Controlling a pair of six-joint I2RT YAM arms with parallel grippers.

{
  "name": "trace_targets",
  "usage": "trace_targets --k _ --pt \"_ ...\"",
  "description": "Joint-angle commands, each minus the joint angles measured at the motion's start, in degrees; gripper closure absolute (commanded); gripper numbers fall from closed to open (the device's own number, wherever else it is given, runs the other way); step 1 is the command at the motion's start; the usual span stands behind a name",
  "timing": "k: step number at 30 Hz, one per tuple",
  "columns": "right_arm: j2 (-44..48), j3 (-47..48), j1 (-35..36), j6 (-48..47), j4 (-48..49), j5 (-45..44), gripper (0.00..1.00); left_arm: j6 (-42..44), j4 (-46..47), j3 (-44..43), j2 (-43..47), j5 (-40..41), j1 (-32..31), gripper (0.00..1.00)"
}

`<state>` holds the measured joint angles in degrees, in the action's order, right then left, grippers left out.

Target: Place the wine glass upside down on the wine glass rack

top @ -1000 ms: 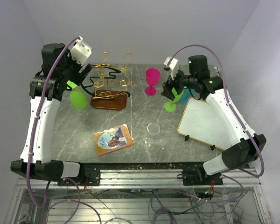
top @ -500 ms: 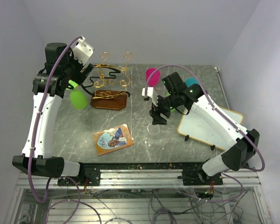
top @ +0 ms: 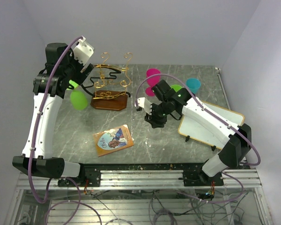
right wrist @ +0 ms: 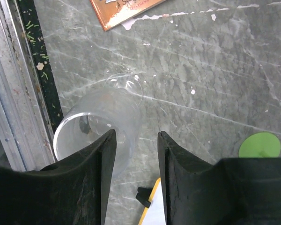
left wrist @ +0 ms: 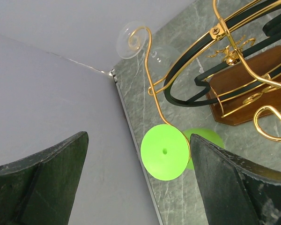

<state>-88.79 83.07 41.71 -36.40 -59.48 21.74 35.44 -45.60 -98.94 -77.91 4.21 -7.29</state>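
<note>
The wine glass rack, gold wire on a brown wooden base, stands at the back left. A green wine glass hangs upside down from its left arm, its round foot caught in a gold hook. A clear glass foot hangs on another hook. My left gripper stands open just short of the green foot, touching nothing. A clear wine glass stands upright on the table. My right gripper is low over it, jaws narrowed but apart, with the glass's near wall at the left finger.
A pink goblet, a second green glass and a teal cup stand at the back right. A white board lies under the right arm. An orange picture card lies front left. The metal table edge is close to the clear glass.
My right arm has swung left and forward from the green glass at the back right to the clear glass, its jaws narrowing. The left arm has barely moved.
</note>
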Motion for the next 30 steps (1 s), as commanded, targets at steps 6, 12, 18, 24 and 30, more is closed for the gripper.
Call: trace_targets --k 6,12,18,24,30 --pt "-1.81 0.66 1.76 0.28 -1.42 -4.33 0.80 0.68 2.43 0.84 0.10 0.95 -0.36 0.00" --pt "-1.40 3.68 1.80 0.04 -1.96 -3.20 1.00 0.19 2.79 1.03 -0.05 0.51 -0.36 0.00" --pt "-0.29 7.45 1.09 -0.95 -3.09 -5.41 1.00 -3.77 4.39 0.71 -0.42 2.15 -0.19 0.00" --pt "2.40 11.88 -3.91 -2.18 -2.46 -3.02 1.00 -5.28 7.15 2.32 -0.74 8.15 0.03 0.01" --pt "7.09 15.85 -12.67 -2.39 3.65 2.39 1.00 -9.82 6.78 -0.73 -0.65 2.26 0.86 0.01"
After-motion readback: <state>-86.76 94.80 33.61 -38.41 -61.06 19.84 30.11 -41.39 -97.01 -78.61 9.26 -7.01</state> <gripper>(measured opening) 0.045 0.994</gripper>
